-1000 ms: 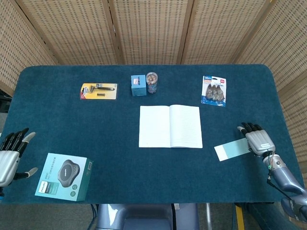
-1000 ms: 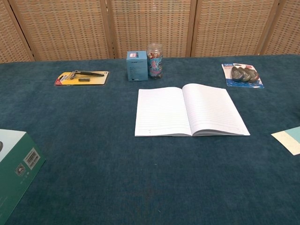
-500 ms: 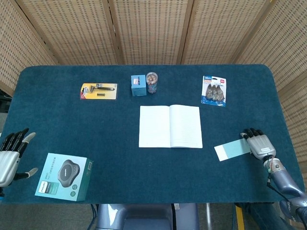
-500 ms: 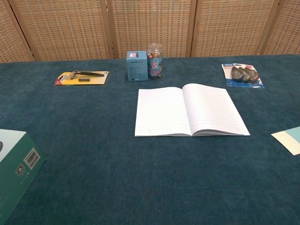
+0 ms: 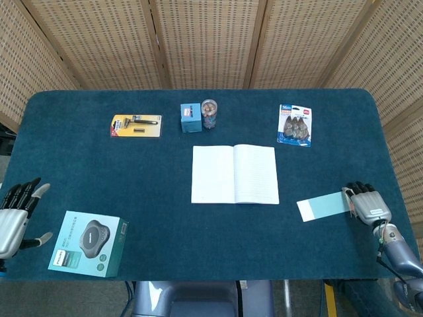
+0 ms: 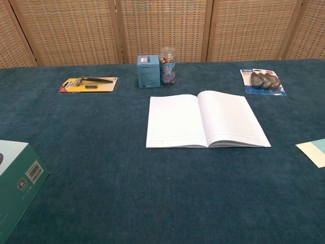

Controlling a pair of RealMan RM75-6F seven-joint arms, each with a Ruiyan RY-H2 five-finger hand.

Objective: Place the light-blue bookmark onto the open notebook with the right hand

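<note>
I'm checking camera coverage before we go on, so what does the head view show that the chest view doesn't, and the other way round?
Only the head view shows the right hand at the bookmark's far end, the left hand, and the green box's whole top. The chest view adds no object, only a side-on look at the box's barcode side. Both show the open notebook, razor pack, small blue box, jar and blister pack.
</note>
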